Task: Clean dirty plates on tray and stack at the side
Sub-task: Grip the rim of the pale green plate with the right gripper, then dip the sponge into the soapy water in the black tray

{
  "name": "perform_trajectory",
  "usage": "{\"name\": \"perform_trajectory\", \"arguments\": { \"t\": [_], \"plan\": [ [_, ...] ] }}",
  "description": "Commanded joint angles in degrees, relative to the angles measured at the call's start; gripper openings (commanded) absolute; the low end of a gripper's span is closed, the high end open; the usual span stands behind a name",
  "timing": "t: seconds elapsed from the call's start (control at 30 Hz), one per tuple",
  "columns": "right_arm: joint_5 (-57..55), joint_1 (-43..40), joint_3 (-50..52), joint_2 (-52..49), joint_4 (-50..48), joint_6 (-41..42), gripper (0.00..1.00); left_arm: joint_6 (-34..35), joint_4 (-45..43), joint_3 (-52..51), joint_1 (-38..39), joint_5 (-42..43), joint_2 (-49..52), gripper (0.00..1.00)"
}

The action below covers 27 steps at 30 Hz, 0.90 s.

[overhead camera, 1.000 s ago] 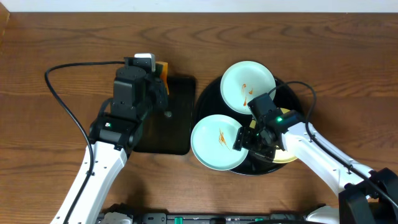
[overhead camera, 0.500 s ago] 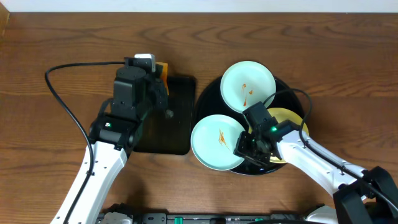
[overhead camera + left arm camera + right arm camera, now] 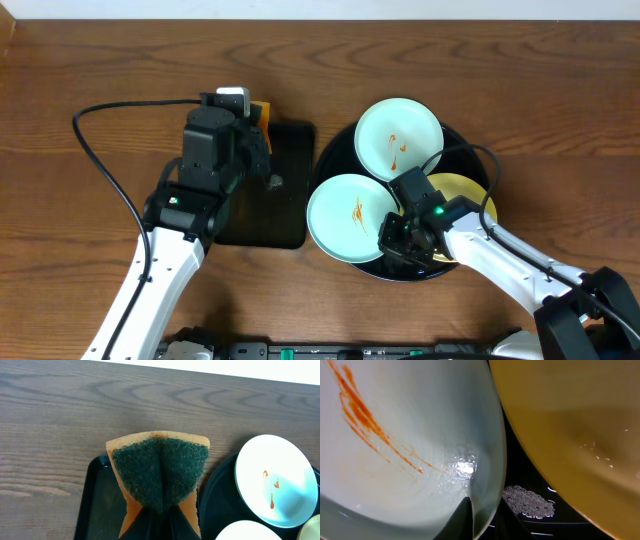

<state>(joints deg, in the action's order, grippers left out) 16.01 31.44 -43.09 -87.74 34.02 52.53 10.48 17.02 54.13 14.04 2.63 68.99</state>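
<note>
My right gripper (image 3: 392,226) (image 3: 482,516) is closing on the right rim of the near mint-green plate (image 3: 348,217) (image 3: 395,460). That plate carries an orange smear and hangs over the left edge of the round black tray (image 3: 333,160). A second smeared mint plate (image 3: 398,138) (image 3: 275,480) rests at the tray's back. The yellow plate (image 3: 468,190) (image 3: 570,425) lies right of my right gripper, partly hidden by the arm. My left gripper (image 3: 162,510) is shut on an orange and green sponge (image 3: 160,470) (image 3: 262,110) above the back of the rectangular tray.
A small rectangular black tray (image 3: 285,205) lies between the two arms, just left of the round tray. A black cable (image 3: 110,170) loops over the table on the left. Bare wooden table (image 3: 560,120) lies right of the round tray.
My right gripper has nearly shut on the near mint plate's rim, and the plate has shifted slightly toward the back. The left arm and sponge have not moved.
</note>
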Motion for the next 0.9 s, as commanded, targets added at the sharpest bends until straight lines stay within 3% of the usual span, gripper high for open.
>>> {"name": "perform_trajectory", "arguments": {
  "t": [0.0,0.27,0.37,0.5,0.87],
  "plan": [
    [-0.57,1.36,0.37,-0.37,0.02,0.39,0.12,-0.55,0.04,0.85,0.13,-0.13,-0.52,0.09],
    [-1.70,2.47,0.72,-0.37,-0.24,0.61,0.07,-0.55,0.04,0.85,0.13,-0.13,-0.52,0.09],
    [-1.68,2.45,0.72,-0.37,-0.50,0.61,0.18,-0.55,0.11,0.85,0.13,-0.13,-0.52,0.09],
    [-1.64,2.38,0.72,-0.37,-1.01,0.61,0.01,-0.55,0.33,0.85,0.13,-0.13,-0.52,0.09],
    [-2.97,2.29,0.72,-0.35,-1.73,0.61,0.01,-0.57,2.10,0.85,0.13,-0.15,-0.52,0.09]
  ]
}}
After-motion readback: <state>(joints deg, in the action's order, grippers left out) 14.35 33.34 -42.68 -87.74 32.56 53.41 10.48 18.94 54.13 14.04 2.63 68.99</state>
